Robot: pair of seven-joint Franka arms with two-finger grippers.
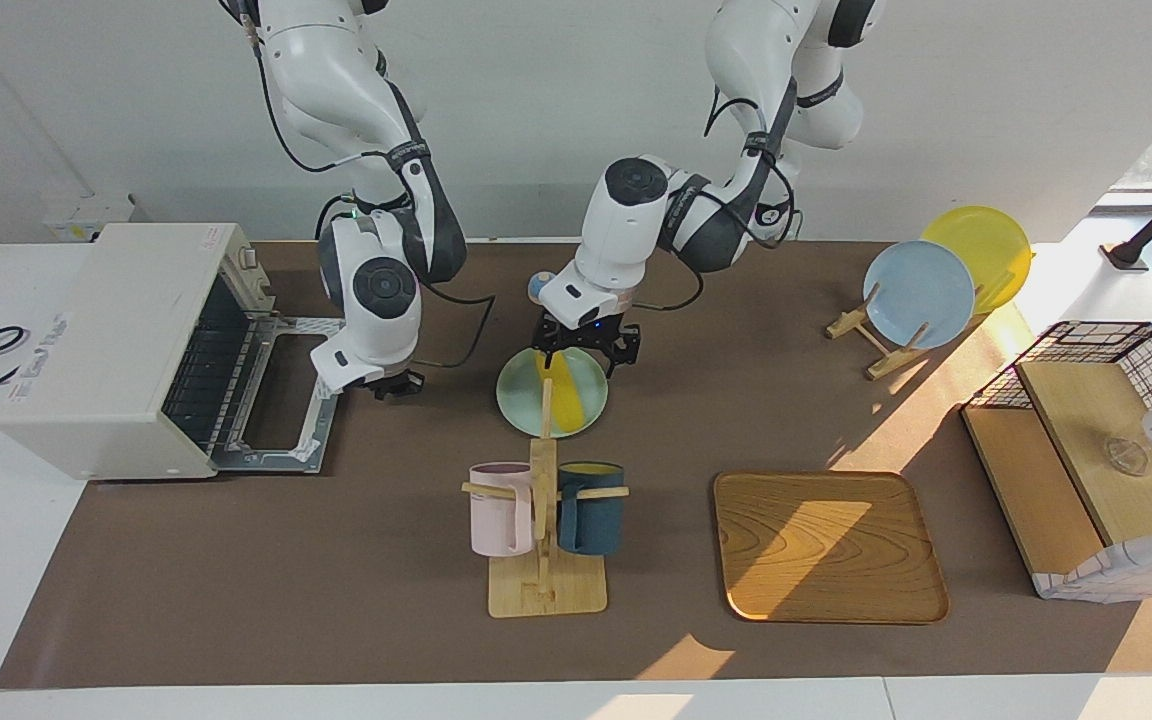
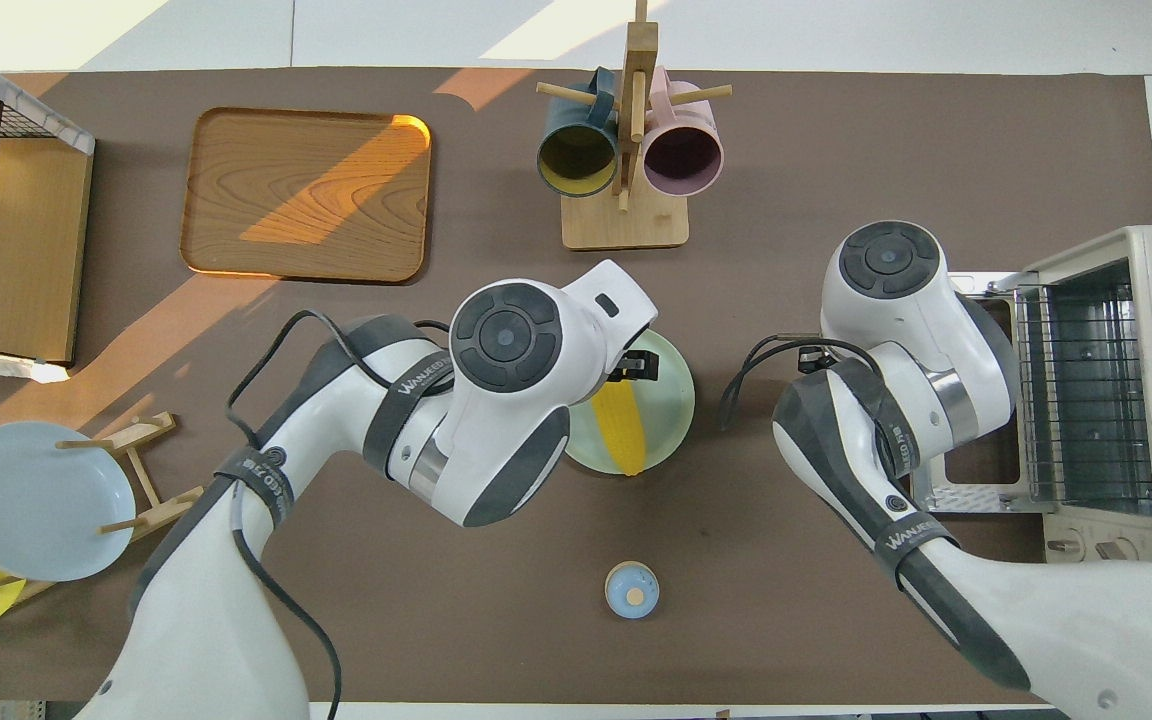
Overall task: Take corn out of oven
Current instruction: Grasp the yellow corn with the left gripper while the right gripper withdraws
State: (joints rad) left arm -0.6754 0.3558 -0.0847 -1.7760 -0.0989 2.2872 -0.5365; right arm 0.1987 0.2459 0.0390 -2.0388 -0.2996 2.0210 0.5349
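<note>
The yellow corn (image 1: 566,397) lies on a pale green plate (image 1: 521,400) in the middle of the table; it also shows in the overhead view (image 2: 621,437). My left gripper (image 1: 584,352) hovers just over the corn's end farther from the robots, fingers spread, not holding it. The white oven (image 1: 106,340) stands at the right arm's end, its door (image 1: 281,400) dropped open; its wire rack (image 2: 1086,400) is bare. My right gripper (image 1: 394,385) hangs low in front of the open door.
A wooden mug rack (image 1: 544,560) with a pink and a dark blue mug stands farther from the robots than the plate. A wooden tray (image 1: 826,545), a plate rack (image 1: 921,295), a wire-and-wood basket (image 1: 1086,460) and a small blue disc (image 2: 631,588) are also there.
</note>
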